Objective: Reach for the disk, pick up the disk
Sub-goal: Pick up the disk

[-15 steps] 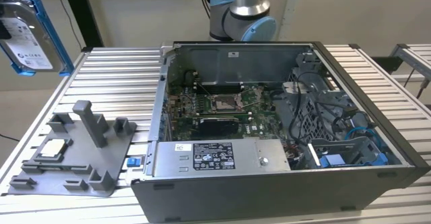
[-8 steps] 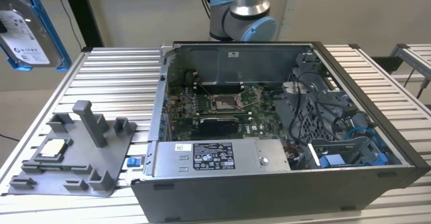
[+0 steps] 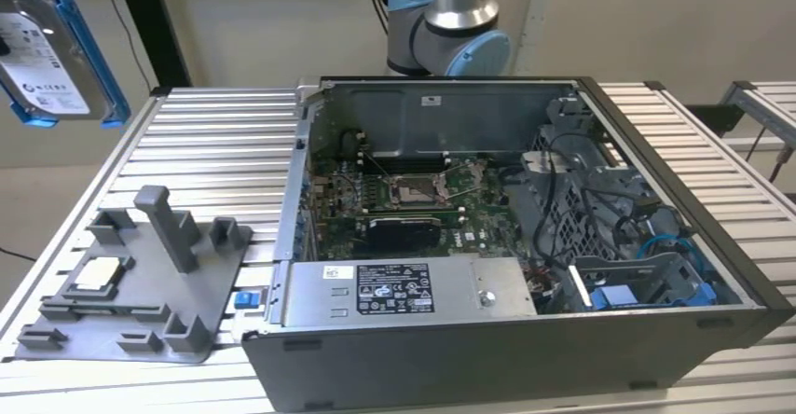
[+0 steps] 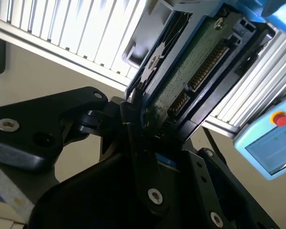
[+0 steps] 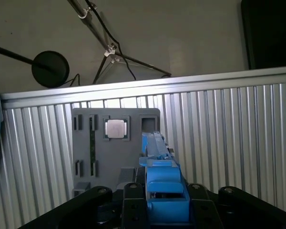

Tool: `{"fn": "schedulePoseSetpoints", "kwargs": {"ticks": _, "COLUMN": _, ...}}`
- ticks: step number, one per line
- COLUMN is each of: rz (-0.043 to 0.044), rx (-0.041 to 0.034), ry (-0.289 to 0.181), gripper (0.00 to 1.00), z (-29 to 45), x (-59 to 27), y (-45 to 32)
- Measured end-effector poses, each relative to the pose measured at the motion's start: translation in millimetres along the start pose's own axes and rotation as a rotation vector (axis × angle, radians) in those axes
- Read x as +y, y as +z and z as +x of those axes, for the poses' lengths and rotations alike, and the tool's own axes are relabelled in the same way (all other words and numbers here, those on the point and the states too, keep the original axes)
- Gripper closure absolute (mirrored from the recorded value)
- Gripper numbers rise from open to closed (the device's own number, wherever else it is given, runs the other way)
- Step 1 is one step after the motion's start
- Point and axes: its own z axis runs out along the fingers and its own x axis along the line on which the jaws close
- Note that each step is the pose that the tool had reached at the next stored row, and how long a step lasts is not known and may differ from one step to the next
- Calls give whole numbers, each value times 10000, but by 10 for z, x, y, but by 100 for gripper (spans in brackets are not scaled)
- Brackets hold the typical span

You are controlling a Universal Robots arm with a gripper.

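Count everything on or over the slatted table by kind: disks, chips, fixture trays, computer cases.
Silver-grey metal disk with blue plastic side rails, held in the gripper: 1
Small square silver chip: 1
Grey plastic fixture tray: 1
Open black metal computer case: 1
Total: 4

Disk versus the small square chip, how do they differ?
The disk is up in the air, gripped by the claw; the chip lies flat in the grey tray. The disk is bigger, oblong, blue-railed; the chip is small, square, bare. Both are silvery.
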Motion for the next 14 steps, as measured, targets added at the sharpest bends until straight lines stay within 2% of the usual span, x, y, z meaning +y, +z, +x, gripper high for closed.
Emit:
{"fn": "schedulePoseSetpoints", "kwargs": {"ticks": 3, "rz": 4, "rx": 0, "ry": 0, "gripper": 100, "z": -1, "x": -10, "y": 0}}
{"fn": "schedulePoseSetpoints", "kwargs": {"ticks": 7, "rz": -4, "rx": 0, "ry": -1, "gripper": 100, "z": -9, "x": -83, "y": 2}}
{"fn": "schedulePoseSetpoints", "kwargs": {"ticks": 14, "rz": -21, "rx": 2, "ry": -88, "gripper": 100, "z": -31, "x": -293, "y": 3}}
